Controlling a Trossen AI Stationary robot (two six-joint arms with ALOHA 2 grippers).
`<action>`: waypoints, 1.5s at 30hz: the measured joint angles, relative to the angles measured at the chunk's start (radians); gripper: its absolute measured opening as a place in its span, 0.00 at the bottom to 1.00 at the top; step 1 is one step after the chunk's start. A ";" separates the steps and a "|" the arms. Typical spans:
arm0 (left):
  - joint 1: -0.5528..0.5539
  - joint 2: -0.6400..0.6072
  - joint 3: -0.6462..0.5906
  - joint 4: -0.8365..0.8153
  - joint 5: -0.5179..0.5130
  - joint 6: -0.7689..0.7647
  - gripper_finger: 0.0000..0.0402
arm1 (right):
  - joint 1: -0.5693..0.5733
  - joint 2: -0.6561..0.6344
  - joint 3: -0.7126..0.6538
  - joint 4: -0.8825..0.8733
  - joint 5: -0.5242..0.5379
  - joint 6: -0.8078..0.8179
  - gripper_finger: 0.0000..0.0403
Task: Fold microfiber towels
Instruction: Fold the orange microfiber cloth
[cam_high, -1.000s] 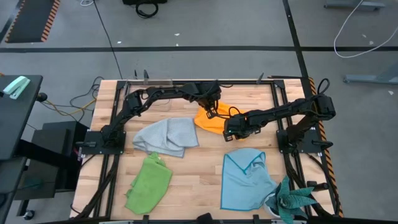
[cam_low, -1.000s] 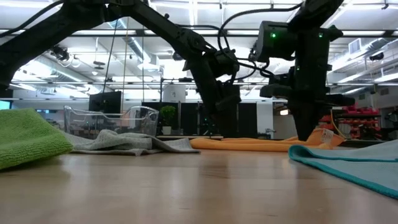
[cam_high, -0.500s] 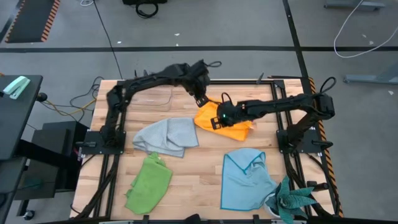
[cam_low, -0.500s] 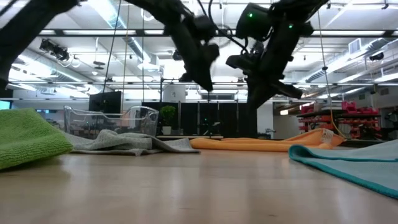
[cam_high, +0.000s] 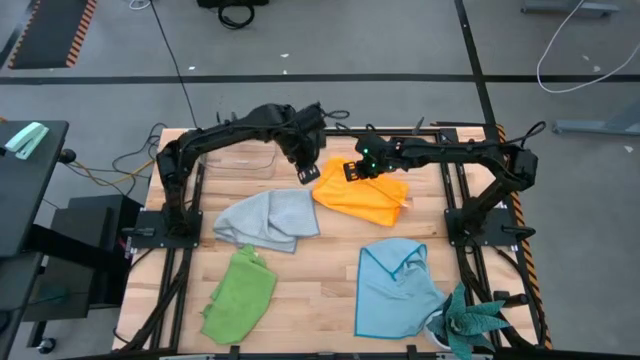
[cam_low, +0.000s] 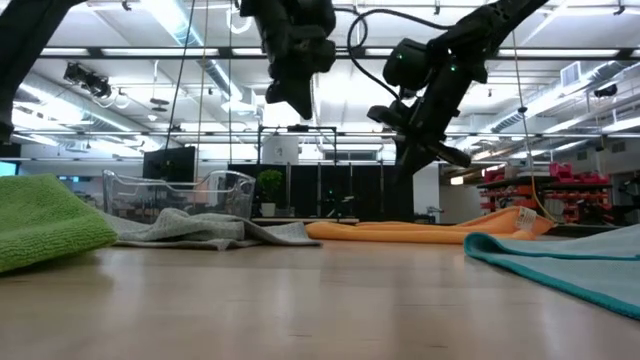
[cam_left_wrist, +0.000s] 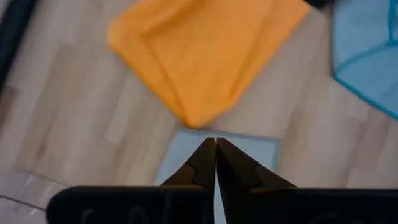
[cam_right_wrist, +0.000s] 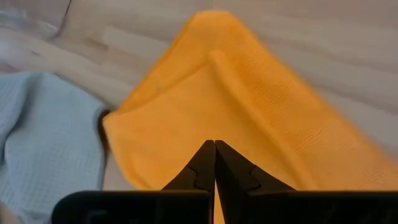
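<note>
My 2 grippers hang shut and empty above the orange towel (cam_high: 362, 197) at the table's far middle: left gripper (cam_high: 309, 176) off its left corner, right gripper (cam_high: 352, 170) nearer, over its far edge.

A clear box (cam_low: 180, 192) stands at the table's (cam_high: 310, 270) far edge. A teal plant (cam_high: 470, 322) sits at the near right corner. Cables (cam_high: 120, 165) trail on the floor.
</note>
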 joint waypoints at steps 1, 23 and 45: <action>-0.014 0.000 0.000 0.000 0.000 -0.001 0.07 | -0.010 0.000 0.000 0.002 -0.004 -0.018 0.04; -0.209 0.002 0.000 0.126 -0.007 -0.160 0.04 | -0.032 0.067 0.000 0.024 -0.028 -0.282 0.17; -0.221 0.003 0.000 0.152 -0.008 -0.263 0.05 | -0.048 0.334 0.316 -0.132 0.044 -0.520 0.23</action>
